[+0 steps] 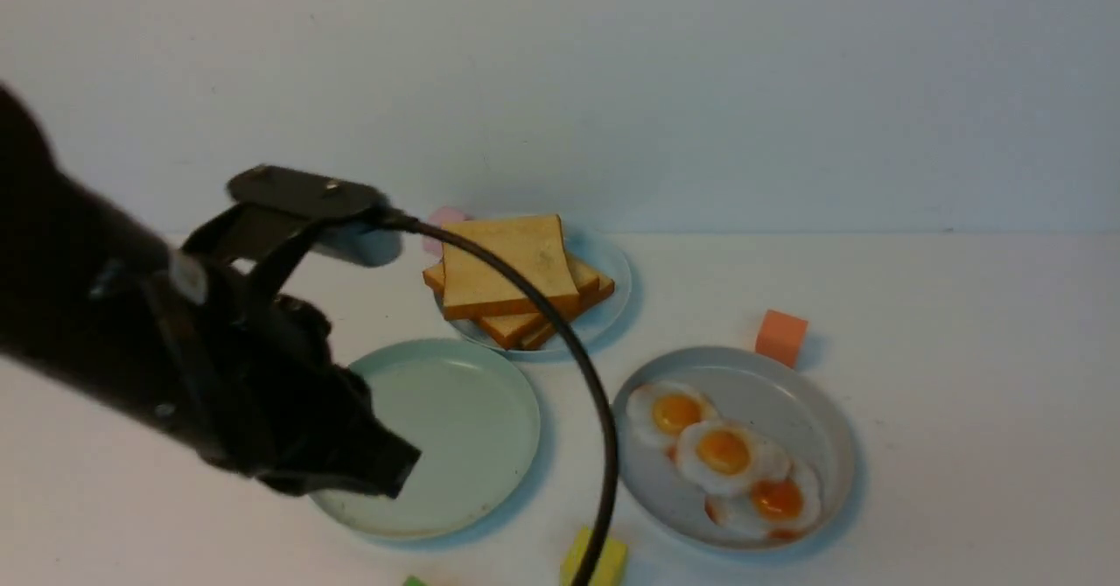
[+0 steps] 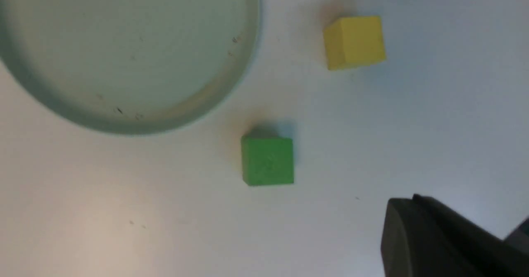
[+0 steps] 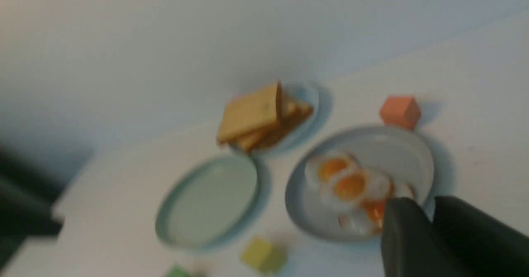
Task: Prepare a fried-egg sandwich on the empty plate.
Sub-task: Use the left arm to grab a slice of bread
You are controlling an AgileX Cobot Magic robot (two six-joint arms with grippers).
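The empty plate (image 1: 455,433), pale mint green, lies in front of me, left of centre, with nothing on it. My left gripper (image 1: 398,470) hangs over its near left rim, and in the left wrist view the left gripper (image 2: 407,202) has its fingers pressed together on nothing. Behind the plate, several toast slices (image 1: 512,275) are stacked on a light-blue plate (image 1: 612,267). Three fried eggs (image 1: 722,450) lie in a row on a grey plate (image 1: 787,385) at the right. My right gripper (image 3: 430,206) is high above the table, out of the front view, with a narrow gap at its tips and nothing in it.
An orange cube (image 1: 780,337) stands behind the grey plate. A yellow cube (image 1: 595,560) and a green cube (image 2: 268,161) sit near the table's front edge. A black cable (image 1: 577,367) arcs from my left arm across the plates. A pink object (image 1: 446,217) peeks out behind the toast.
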